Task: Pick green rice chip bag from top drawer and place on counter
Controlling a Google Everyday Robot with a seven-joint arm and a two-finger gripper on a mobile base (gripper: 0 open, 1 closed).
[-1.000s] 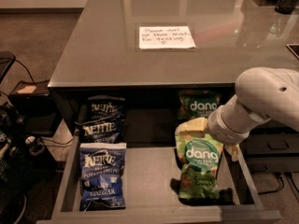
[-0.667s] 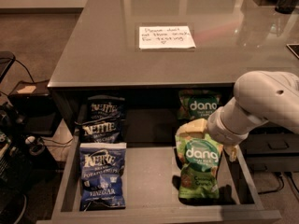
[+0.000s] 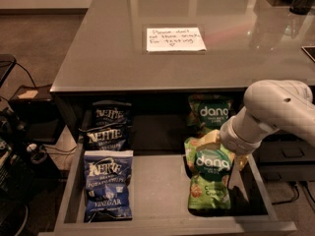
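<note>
Fig.: top drawer [image 3: 157,188] pulled open below the counter [image 3: 98,48], seen from the front. The white arm [image 3: 278,107] entered from the right, its wrist partly masking the drawer's right side. The gripper [image 3: 212,142] sat at the top edge of the green rice chip bag [image 3: 209,181] and was not yet clamped on it; the fingers were mostly hidden. The bag rested in the drawer's right half, approx. in front of a 2nd green bag [image 3: 212,113] at the back. Left half: 3 blue Kettle bags [image 3: 107,183], glossy crinkled pouches, in a front-to-back row. Drawer floor flat, matte grey; countertop smooth, reflective, bearing 1 white handwritten note [image 3: 175,39].
</note>
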